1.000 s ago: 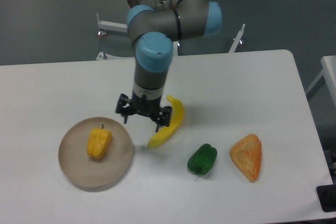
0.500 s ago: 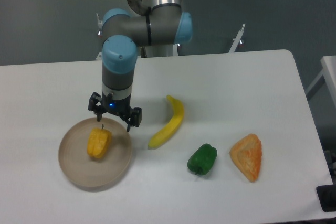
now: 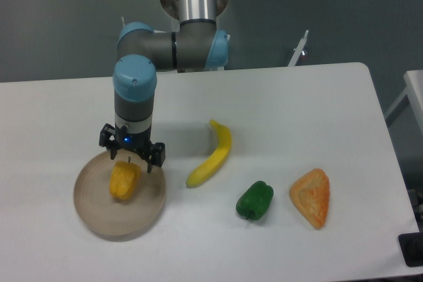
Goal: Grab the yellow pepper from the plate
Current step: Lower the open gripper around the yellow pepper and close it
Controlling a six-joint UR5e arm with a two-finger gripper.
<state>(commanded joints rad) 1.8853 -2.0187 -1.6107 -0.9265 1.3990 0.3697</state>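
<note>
Gripper [image 3: 131, 157] spread wide just above the yellow pepper [image 3: 124, 180], holding nothing.
Lined up over the pepper to drop down around it; pepper lying on the plate [image 3: 92, 212], with banana [image 3: 215, 154] off to the side, out of the way.

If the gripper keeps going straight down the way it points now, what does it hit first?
Most likely the yellow pepper on the plate: the open gripper hangs just above the pepper's stem end. Depth from this single view is uncertain, so one finger might catch the plate instead.

open hand [image 3: 131, 161] just above yellow pepper [image 3: 124, 180] on plate [image 3: 99, 218]
</note>
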